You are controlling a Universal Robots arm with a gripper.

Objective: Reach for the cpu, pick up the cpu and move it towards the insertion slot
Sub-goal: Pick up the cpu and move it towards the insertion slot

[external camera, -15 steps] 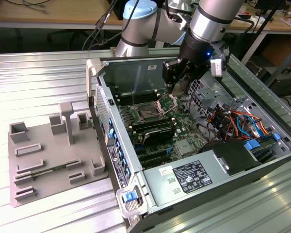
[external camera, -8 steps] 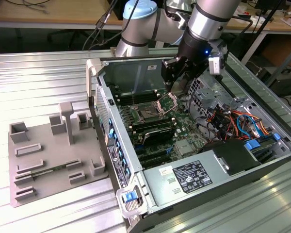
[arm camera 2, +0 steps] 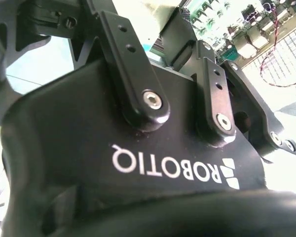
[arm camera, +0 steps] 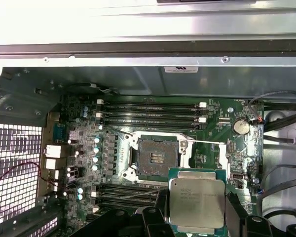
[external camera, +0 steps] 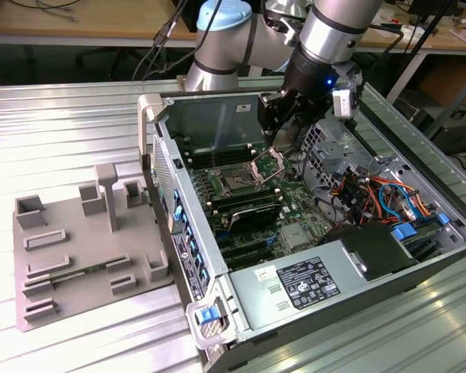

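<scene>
Setting: an open computer case (external camera: pixel 388 264) lies on a ribbed metal table (external camera: pixel 70 132), with a green motherboard (external camera: pixel 295 203) inside.
Arm: in the exterior view, the robot arm (external camera: pixel 334 31) reaches down into the case from above.
Gripper: the black gripper (external camera: pixel 278 116) hangs just above the motherboard; its body (arm camera 2: pixel 138 163) shows close up in the second wrist view.
Grip: clenched on the cpu, its dark fingers (arm camera: pixel 235 210) pressing opposite edges of the chip.
Cpu: in the first wrist view, the cpu (arm camera: pixel 196 200) is a silvery square held flat above the board, just beside the insertion slot and overlapping one corner of it.
Insertion slot: the insertion slot (arm camera: pixel 157 157) is a dark square socket, uncovered, with its metal frame (external camera: pixel 268 164) hinged upward.
Beside the case: a grey tray (external camera: pixel 78 249) of moulded holders sits on the table at the exterior view's left.
</scene>
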